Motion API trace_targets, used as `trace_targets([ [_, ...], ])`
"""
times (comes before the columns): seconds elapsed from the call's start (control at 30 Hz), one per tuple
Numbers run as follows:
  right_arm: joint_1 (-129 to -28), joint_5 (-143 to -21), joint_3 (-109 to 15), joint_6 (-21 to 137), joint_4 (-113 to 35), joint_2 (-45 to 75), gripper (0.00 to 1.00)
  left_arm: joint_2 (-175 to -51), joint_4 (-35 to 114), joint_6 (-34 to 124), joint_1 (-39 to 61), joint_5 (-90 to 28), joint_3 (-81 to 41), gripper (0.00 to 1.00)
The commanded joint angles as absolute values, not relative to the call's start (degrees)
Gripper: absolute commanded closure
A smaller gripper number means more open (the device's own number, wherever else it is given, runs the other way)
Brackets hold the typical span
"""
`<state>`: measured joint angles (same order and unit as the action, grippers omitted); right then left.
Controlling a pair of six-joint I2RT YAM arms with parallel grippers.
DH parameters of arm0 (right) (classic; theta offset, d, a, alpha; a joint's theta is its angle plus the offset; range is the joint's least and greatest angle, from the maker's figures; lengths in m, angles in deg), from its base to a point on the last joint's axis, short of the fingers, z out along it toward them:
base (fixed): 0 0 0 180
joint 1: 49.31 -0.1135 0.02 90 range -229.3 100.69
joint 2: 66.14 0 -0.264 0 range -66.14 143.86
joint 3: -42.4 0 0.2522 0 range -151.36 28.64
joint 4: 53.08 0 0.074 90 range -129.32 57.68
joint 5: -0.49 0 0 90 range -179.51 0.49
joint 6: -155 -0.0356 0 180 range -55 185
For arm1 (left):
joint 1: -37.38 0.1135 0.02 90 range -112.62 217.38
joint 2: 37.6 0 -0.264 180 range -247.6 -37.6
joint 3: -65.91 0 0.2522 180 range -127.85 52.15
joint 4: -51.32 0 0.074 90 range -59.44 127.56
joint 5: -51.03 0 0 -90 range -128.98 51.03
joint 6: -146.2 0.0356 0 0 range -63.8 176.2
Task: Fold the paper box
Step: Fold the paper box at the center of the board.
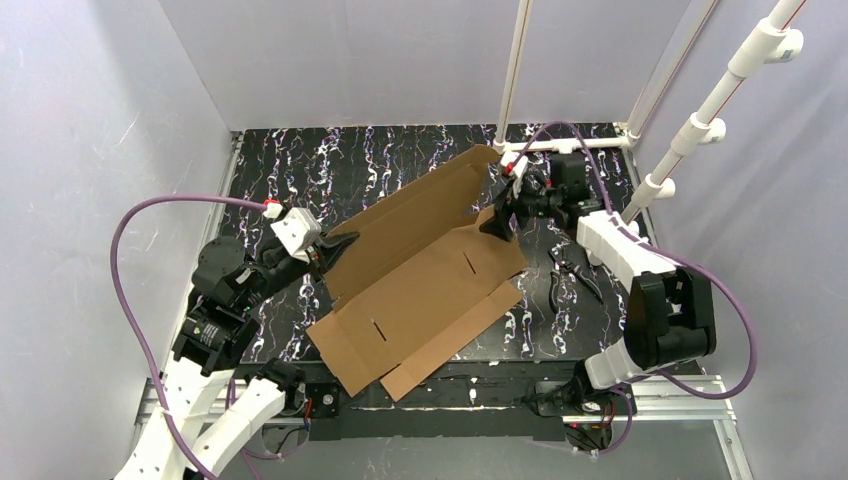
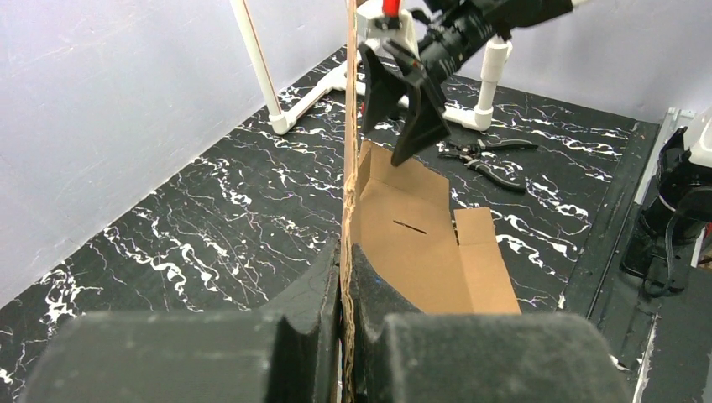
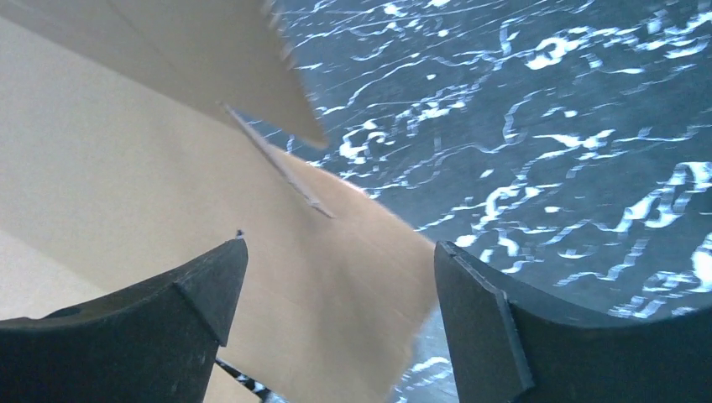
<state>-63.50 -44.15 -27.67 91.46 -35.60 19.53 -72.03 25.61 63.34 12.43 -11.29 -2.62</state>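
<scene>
One paper box (image 1: 420, 290), partly folded, lies mid-surface (image 1: 300, 170), running 7 to 1 o'clock. Two tools: left tool (image 2: 346, 277) pinching the box's raised 10 o'clock wall, right tool (image 1: 497, 222) spread over its 1 o'clock end. One pair of pliers (image 1: 572, 275) at the box's 3 o'clock.

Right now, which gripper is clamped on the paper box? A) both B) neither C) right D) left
D: the left gripper is shut on the raised wall of the paper box; the right gripper stands open over the box's far end, gripping nothing.
</scene>
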Motion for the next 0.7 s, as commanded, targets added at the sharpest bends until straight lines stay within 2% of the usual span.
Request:
trace_targets([
  [0.0, -61.2, -45.1, -36.7, 96.3, -23.9, 20.7, 0.06, -71.0, 25.7, 65.5, 12.3, -11.4, -2.8, 1.0],
  [0.23, -59.9, -40.9, -44.2, 106.0, -7.3, 30.2, 0.02, -70.1, 25.2, 67.1, 12.3, -12.1, -2.9, 1.0],
  [0.43, -59.5, -39.1, -48.2, 111.0, -1.5, 36.1, 0.04, -70.3, 25.0, 68.1, 12.3, -12.4, -3.6, 1.0],
  [0.5, -59.5, -37.4, -50.0, 113.4, 1.2, 38.3, 0.1, -70.4, 25.3, 68.2, 12.3, -12.3, -3.6, 1.0],
  [0.67, -59.5, -33.7, -55.2, 118.7, 7.4, 44.0, 0.4, -70.9, 25.3, 68.8, 12.3, -12.3, -4.2, 1.0],
])
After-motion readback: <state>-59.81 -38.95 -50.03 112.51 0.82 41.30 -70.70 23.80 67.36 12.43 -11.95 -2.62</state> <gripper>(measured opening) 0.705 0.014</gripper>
